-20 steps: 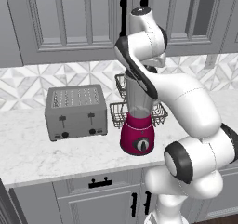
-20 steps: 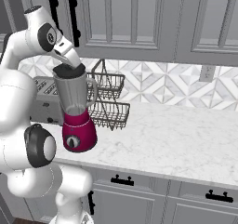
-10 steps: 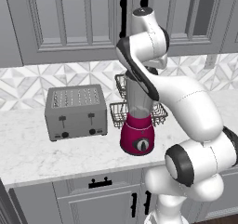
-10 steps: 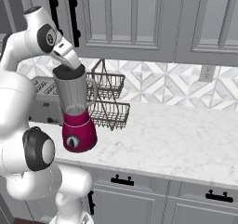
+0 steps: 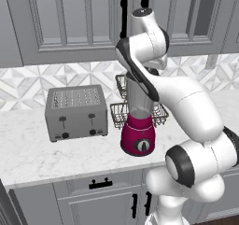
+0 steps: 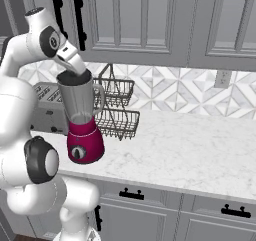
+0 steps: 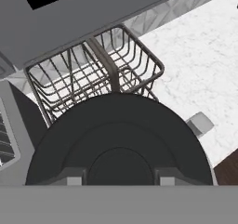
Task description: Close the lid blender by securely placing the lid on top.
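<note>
The gripper (image 7: pixel 119 177) clamped the black lid (image 7: pixel 116 139) right over the blender (image 6: pixel 82 117) jar's rim. The blender stood on the counter (image 6: pixel 190 145), a wire basket (image 6: pixel 117 120) at its two o'clock.

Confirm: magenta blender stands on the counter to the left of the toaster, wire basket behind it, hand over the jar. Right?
Not quite. The blender stands to the right of the toaster, as the left base view shows. The rest holds: the wire basket is behind it, and the hand is over the jar.
</note>
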Controlling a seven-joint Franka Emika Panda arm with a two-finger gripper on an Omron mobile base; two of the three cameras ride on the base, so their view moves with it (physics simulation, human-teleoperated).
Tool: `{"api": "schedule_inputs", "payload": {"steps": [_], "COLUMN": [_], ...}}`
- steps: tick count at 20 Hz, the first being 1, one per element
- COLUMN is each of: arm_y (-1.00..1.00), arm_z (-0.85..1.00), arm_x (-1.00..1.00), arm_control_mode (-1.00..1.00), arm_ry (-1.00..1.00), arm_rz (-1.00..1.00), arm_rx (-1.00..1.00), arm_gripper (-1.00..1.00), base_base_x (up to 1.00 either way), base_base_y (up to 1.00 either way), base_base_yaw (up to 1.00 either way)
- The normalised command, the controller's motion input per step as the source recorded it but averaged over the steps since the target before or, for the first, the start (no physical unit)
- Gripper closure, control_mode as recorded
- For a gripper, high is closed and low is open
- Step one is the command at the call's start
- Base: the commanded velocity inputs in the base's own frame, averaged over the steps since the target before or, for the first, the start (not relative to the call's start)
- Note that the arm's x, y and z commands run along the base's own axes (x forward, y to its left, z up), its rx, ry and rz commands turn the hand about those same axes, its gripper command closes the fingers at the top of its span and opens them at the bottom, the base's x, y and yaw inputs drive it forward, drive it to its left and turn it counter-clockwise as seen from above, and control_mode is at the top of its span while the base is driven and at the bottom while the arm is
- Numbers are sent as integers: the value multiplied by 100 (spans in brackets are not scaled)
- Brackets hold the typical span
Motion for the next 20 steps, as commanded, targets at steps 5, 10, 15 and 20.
{"api": "schedule_inputs", "payload": {"steps": [5,10,15,20], "arm_y": [8,2,0,0], "arm_z": [-26,-8,5,24], "arm_x": [-50,-11,-10,-19], "arm_control_mode": [-100,-100,-100,-100], "arm_ry": [0,0,-15,-30], "arm_rz": [0,0,0,0], "arm_rx": [0,0,0,0], "arm_gripper": [100,100,-100,-100], "base_base_x": [0,0,0,0], "base_base_y": [0,0,0,0], "base_base_yaw": [0,0,0,0]}}
